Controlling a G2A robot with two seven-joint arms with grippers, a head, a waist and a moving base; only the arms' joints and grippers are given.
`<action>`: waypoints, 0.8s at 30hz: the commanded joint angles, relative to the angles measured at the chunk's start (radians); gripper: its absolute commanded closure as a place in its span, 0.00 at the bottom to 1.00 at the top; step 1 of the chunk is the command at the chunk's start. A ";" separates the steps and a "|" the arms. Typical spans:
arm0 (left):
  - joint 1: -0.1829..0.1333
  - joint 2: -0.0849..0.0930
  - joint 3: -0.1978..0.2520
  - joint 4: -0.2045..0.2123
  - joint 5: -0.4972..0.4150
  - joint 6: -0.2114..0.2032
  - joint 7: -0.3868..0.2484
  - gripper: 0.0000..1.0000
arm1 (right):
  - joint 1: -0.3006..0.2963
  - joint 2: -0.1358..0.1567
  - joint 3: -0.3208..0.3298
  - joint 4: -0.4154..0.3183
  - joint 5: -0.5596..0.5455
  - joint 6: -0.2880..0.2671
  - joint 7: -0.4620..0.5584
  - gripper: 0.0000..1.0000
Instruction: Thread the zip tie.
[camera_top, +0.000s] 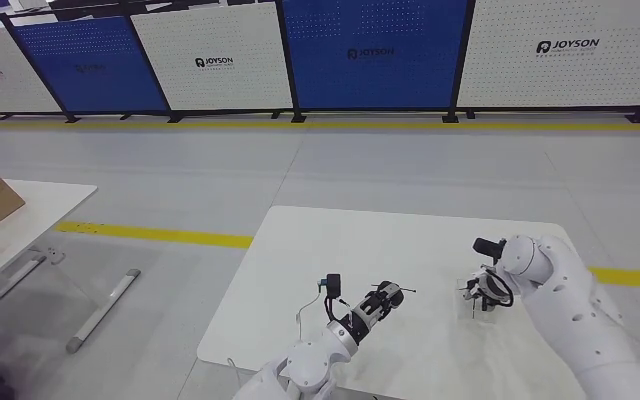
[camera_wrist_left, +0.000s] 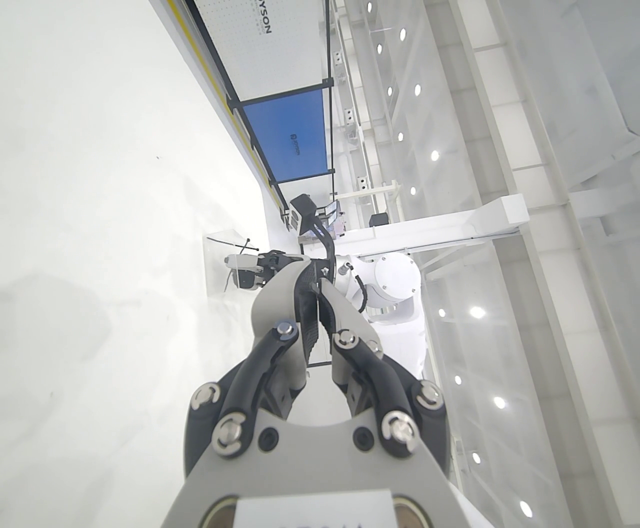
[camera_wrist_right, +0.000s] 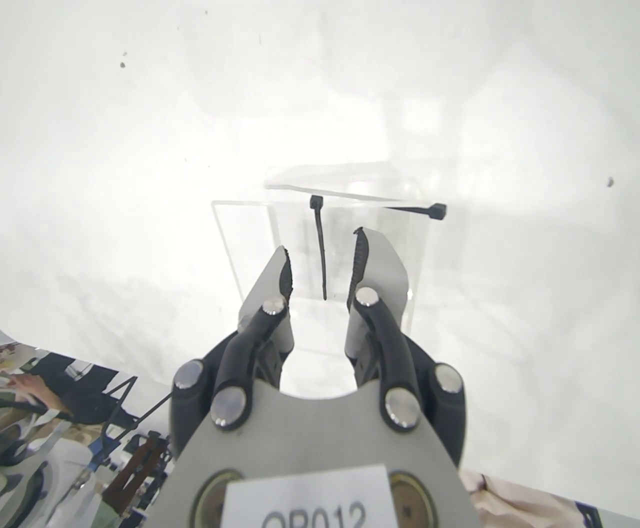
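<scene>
The clear stand (camera_wrist_right: 235, 250) sits on the white surface (camera_wrist_right: 100, 150) towards the right arm's side. Its job seems to be lifting the work off the surface so that a gripper can get fingers around it. One tie (camera_wrist_right: 318, 235) hangs down the stand's face from its head at the top edge, with the tail free below. A second tie (camera_wrist_right: 425, 207) lies across the top edge, its head overhanging one corner. Whether the hanging one is looped to the other or merely hooked over the edge, I cannot tell. The right gripper (camera_wrist_right: 322, 242) is released. Its fingers straddle the hanging tail, one on each side and clear of it, and the ribbed pads face the strap. That looks like the set-up for a pinch partway down the tail, where closing would catch the strap flat and leave the tip free to steer into a head. The left gripper (camera_wrist_left: 314, 285) is well apart, nearer the middle of the surface, and it points across at the stand with its fingers clenched together. In the top view a dark strip (camera_top: 405, 290) pokes out on both sides of its tip. This may be another tie held crosswise and ready to be presented, but the wrist view does not confirm it. The threading itself looks not yet begun.
</scene>
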 joint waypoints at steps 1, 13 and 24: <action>0.000 0.000 0.000 0.000 0.000 0.000 0.000 1.00 | 0.001 -0.005 0.003 0.006 -0.007 0.000 0.001 0.71; 0.000 0.000 0.000 0.000 0.000 0.000 0.000 1.00 | 0.007 -0.034 0.027 0.039 -0.065 0.000 0.016 1.00; 0.000 0.000 0.000 0.000 0.000 0.000 0.000 1.00 | -0.015 -0.042 0.077 0.008 -0.108 0.000 0.027 1.00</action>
